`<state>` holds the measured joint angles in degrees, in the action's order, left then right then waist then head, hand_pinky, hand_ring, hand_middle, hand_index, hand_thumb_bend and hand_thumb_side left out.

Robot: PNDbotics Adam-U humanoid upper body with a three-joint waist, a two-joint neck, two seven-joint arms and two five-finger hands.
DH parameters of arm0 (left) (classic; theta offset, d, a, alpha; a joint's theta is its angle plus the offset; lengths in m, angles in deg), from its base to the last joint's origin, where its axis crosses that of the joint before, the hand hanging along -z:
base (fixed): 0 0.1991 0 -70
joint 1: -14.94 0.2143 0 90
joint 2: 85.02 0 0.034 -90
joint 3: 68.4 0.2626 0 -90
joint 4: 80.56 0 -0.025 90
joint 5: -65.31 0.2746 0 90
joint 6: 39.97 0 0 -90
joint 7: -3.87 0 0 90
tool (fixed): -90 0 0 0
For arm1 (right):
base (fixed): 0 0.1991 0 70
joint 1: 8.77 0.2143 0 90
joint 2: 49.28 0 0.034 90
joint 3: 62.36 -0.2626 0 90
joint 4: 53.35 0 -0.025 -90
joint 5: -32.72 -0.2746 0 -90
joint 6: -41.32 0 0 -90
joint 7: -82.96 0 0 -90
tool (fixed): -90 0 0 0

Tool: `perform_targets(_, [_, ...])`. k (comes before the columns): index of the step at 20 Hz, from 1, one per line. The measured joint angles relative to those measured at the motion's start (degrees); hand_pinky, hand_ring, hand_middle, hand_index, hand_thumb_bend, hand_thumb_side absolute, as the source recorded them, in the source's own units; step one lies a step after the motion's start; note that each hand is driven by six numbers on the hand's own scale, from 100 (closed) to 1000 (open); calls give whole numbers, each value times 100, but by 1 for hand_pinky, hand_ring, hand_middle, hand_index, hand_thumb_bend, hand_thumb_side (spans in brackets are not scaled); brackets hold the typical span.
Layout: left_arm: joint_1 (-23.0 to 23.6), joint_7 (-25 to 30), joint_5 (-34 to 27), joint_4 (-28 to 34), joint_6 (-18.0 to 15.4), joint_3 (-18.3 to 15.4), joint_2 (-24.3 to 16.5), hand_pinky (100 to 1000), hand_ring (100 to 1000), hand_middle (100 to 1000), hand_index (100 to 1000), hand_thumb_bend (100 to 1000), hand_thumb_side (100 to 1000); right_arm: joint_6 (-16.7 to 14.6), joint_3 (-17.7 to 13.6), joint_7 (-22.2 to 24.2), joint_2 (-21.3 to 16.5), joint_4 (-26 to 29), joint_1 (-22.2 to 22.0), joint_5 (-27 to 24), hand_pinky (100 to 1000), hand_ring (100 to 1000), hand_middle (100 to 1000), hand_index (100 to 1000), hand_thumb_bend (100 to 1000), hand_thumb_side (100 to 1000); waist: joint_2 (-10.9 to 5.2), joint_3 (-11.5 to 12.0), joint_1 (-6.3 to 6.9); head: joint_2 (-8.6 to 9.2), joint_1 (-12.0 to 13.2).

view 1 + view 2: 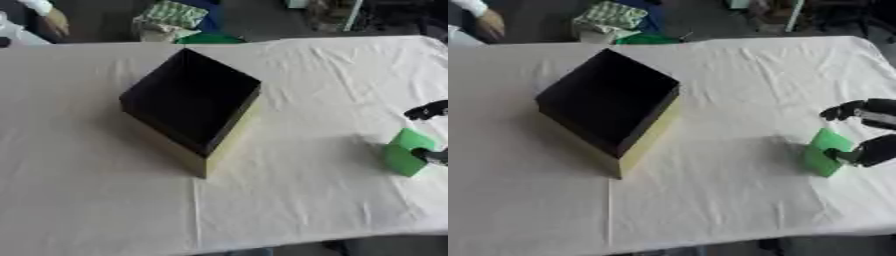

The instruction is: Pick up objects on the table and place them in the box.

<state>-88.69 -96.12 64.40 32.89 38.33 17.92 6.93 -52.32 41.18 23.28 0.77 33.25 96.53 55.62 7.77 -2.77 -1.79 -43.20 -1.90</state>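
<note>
Robot hand: the right robot hand (866,134) is entering from the right edge of the frame, middle height; dark fingers are spread wide at the green block (824,152), one clear above it and one at its right side, so it is not yet gripping the block. The left robot hand is not showing in either view.
Green block: it is sitting at the right of the frame on the white cloth, tilted, with its lower edge apparently touching the cloth or just off it; which, the pictures are not settling.
Box: the box (610,102) is standing left of centre, well apart from the block, dark inside with yellowish outer walls, open at the top and turned cornerwise to the frame. Nothing is showing inside it.
Step in hand: judging by the open hand, the robot is reaching to grasp the block, with the carry to the box still ahead.
Doing it well: the hand should be raising the block above the box's near rim before travelling toward the left of the frame, then letting go over the middle of the opening rather than over a corner.
Tabletop: the tabletop (710,200) is lying under a wrinkled cloth, and no other loose object is showing on it.
In the way: nothing is standing between block and box; the wrinkles could be snagging a dragged block.
Surroundings: bundled cloth and green items are lying beyond the far edge, at the top of the frame.
</note>
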Motion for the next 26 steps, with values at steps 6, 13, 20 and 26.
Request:
perform_targets(6, [0,20,-7,0,1,0,3,655,725,630,747,101,882,15,-47,-209,74,-256,18,244,984,935,898,1000,282,614,5,-5,15,0,-24])
perform_targets(13, [1,34,-11,0,10,0,6,655,725,627,746,101,880,49,-46,-295,161,-489,67,450,991,941,902,1000,294,663,6,-6,27,2,-32])
perform_targets(20, [6,43,-30,0,18,-1,49,654,721,624,746,100,881,-14,-42,-238,291,-749,140,486,990,944,904,1000,291,720,9,-3,33,5,-75])
perform_targets(26, [9,69,-39,0,36,-1,50,654,716,620,745,101,881,-37,-37,-212,423,-946,287,579,988,943,903,1000,299,758,19,0,43,7,-104])
